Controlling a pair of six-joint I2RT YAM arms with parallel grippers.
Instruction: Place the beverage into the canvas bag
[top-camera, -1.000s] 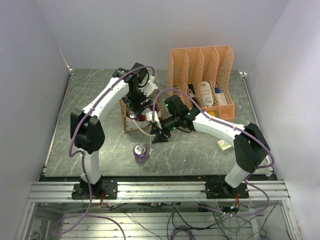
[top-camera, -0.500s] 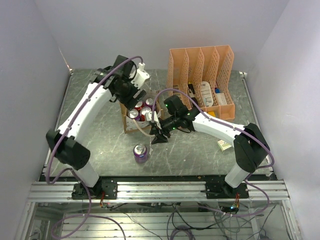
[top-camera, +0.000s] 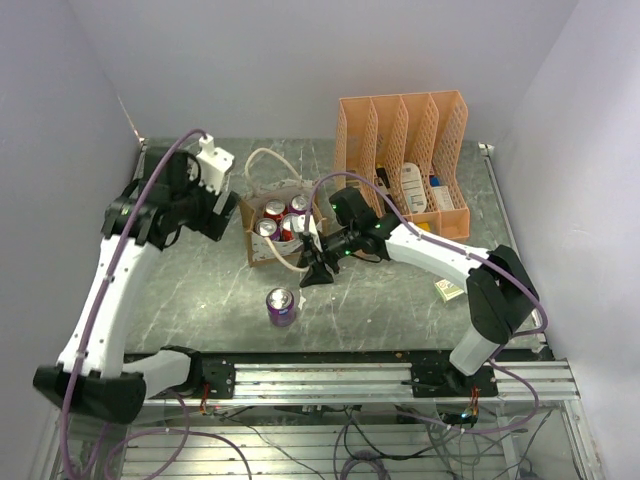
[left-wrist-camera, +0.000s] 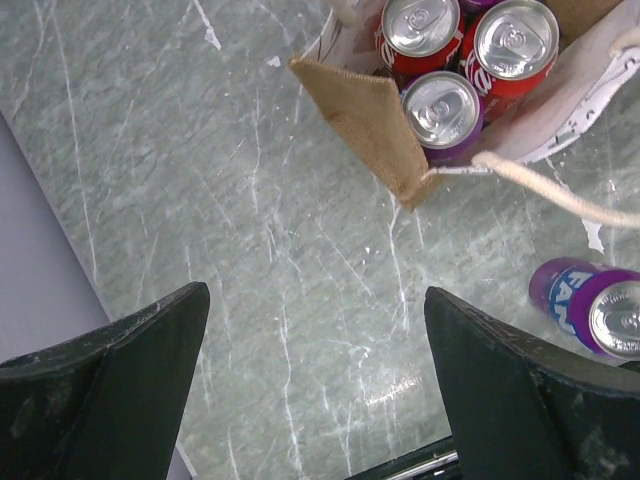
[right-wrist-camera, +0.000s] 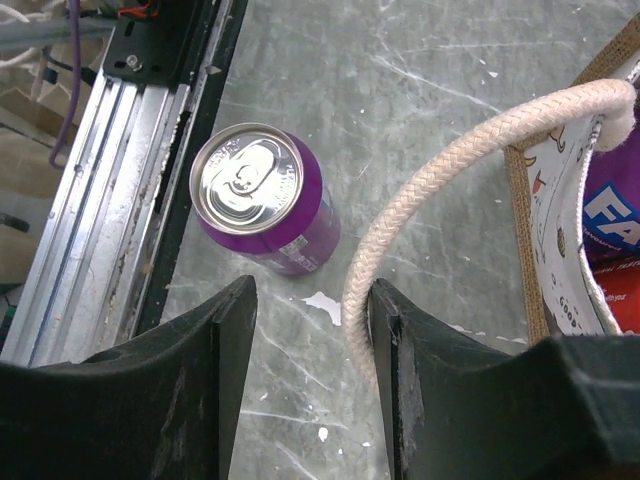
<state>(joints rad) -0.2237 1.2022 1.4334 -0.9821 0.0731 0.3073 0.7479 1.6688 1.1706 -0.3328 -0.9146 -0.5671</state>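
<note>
The canvas bag (top-camera: 257, 250) stands mid-table with several red and purple cans inside; it also shows in the left wrist view (left-wrist-camera: 372, 118) and the right wrist view (right-wrist-camera: 556, 205). A purple beverage can (top-camera: 281, 305) stands upright on the table in front of the bag, and shows in the right wrist view (right-wrist-camera: 262, 195) and the left wrist view (left-wrist-camera: 590, 305). My left gripper (top-camera: 222, 212) (left-wrist-camera: 315, 300) is open and empty, left of the bag over bare table. My right gripper (top-camera: 315, 268) (right-wrist-camera: 312, 290) is open just right of the can. The bag's cream handle (right-wrist-camera: 420, 215) lies between its fingers, against the right one.
An orange file organizer (top-camera: 405, 150) with small items stands at the back right. A small yellow-green packet (top-camera: 449, 290) lies near the right arm. The aluminium rail (top-camera: 320, 380) runs along the near edge, close to the can (right-wrist-camera: 100, 200).
My left arm has swung from above the bag out to the left, empty, uncovering the cans in the bag. The right gripper and the purple can have stayed put.
</note>
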